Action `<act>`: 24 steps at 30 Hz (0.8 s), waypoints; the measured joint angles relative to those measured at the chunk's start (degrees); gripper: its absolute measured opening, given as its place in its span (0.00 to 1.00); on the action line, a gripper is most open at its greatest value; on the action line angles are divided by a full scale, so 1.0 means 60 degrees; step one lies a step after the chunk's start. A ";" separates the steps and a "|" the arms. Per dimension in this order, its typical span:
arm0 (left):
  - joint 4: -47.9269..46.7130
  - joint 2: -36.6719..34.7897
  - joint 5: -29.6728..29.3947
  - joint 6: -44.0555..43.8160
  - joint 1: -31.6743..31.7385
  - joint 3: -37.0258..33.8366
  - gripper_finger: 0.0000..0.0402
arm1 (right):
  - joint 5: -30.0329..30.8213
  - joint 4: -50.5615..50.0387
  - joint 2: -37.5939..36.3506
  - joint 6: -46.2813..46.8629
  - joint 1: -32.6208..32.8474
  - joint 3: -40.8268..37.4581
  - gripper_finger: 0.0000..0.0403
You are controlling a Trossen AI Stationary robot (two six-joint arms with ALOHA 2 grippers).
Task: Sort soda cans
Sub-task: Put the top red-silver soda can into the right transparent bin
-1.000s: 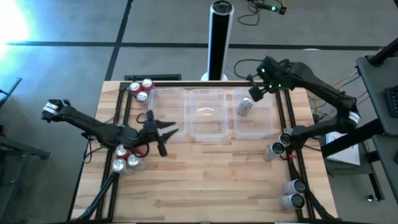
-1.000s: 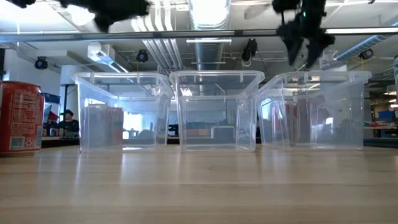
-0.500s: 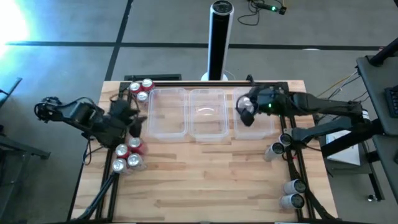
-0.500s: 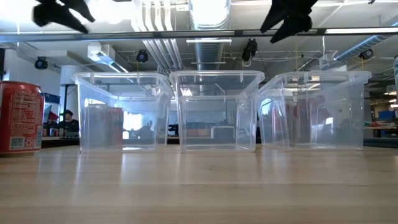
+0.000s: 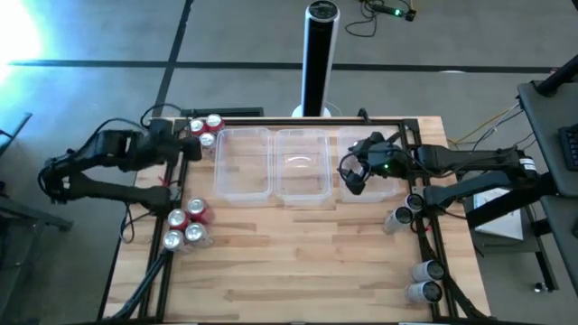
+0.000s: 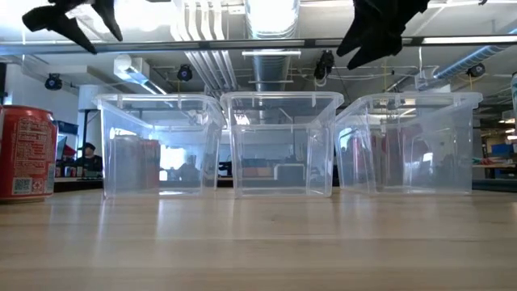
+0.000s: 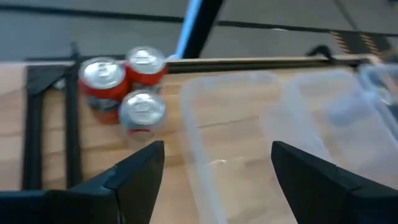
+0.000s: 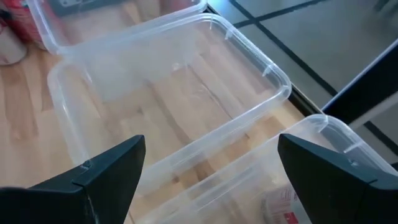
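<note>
Three red soda cans (image 7: 124, 87) stand together at the table's far left corner (image 5: 206, 127). My left gripper (image 7: 214, 155) hangs open just near of them (image 5: 187, 144), touching nothing. Four more cans (image 5: 184, 227) stand at the left edge, one of them showing in the low view (image 6: 28, 153). Silver-grey cans stand at the right edge (image 5: 398, 217) and the near right (image 5: 425, 280). My right gripper (image 8: 211, 149) is open above the right tub (image 5: 379, 185), near its left wall (image 5: 352, 176). A can (image 8: 285, 206) lies inside that tub.
Three clear plastic tubs stand in a row across the far half: left (image 5: 242, 167), middle (image 5: 301, 167) and right (image 6: 420, 145). A black rail frame (image 5: 181, 194) runs along the table's sides. A black column (image 5: 319, 54) stands behind the far edge. Bare wood lies in front of the tubs.
My left gripper has drawn back from the left tub's near side toward the table's left edge, then gone toward the far-left cans. My right gripper has moved from the right tub's far edge toward its near left part and has come lower.
</note>
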 joint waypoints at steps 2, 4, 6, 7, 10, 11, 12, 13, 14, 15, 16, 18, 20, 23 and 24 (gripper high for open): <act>0.0021 0.0193 0.0621 0.0063 0.0996 0.0007 0.70 | -0.0028 -0.0020 0.0000 -0.0080 0.0019 0.0063 0.90; 0.0074 0.0488 0.1545 0.0429 0.2111 0.0007 0.70 | -0.0028 0.0005 0.0000 -0.0143 0.0019 0.0153 0.90; 0.0093 0.0856 0.2585 0.0826 0.3287 0.0007 0.70 | -0.0028 -0.0015 -0.0004 -0.0144 0.0019 0.0230 0.90; 0.0170 0.1083 0.2992 0.1016 0.3875 0.0007 0.70 | -0.0031 -0.0019 -0.0004 -0.0144 0.0019 0.0274 0.90; 0.0235 0.1864 0.3799 0.1776 0.5427 0.0171 0.69 | -0.0039 -0.0015 -0.0004 -0.0349 0.0019 0.0388 0.90; 0.0238 0.2141 0.4010 0.2059 0.5865 0.0250 0.69 | -0.0066 -0.0055 -0.0007 -0.0388 0.0019 0.0408 0.90; 0.0238 0.2435 0.4183 0.2349 0.6245 0.0336 0.69 | -0.0092 -0.0107 -0.0007 -0.0405 0.0019 0.0415 0.90; 0.0227 0.2748 0.4380 0.2621 0.6539 0.0435 0.69 | -0.0098 -0.0169 -0.0007 -0.0407 0.0019 0.0417 0.90; 0.0242 0.3072 0.4564 0.2873 0.6788 0.0555 0.68 | -0.0101 -0.0250 -0.0007 -0.0396 0.0019 0.0406 0.90; 0.0259 0.3353 0.4749 0.3047 0.7016 0.0666 0.68 | -0.0101 -0.0347 -0.0007 -0.0347 0.0019 0.0373 0.90; 0.0245 0.3628 0.4930 0.3162 0.7217 0.0787 0.68 | -0.0097 -0.0492 -0.0007 -0.0278 0.0019 0.0327 0.90; 0.0233 0.4124 0.5265 0.3176 0.7629 0.0994 0.68 | -0.0101 -0.0660 -0.0005 -0.0193 0.0019 0.0203 0.90; 0.0107 0.4607 0.5409 0.2921 0.7826 0.1079 0.68 | -0.0101 -0.0648 -0.0004 -0.0145 0.0019 0.0106 0.90; -0.0031 0.5232 0.5511 0.2697 0.7949 0.1065 0.68 | -0.0100 -0.0645 -0.0004 -0.0229 0.0019 0.0047 0.90; -0.0028 0.5393 0.5559 0.2637 0.7988 0.1016 0.68 | -0.0101 -0.0648 -0.0004 -0.0269 0.0019 0.0042 0.90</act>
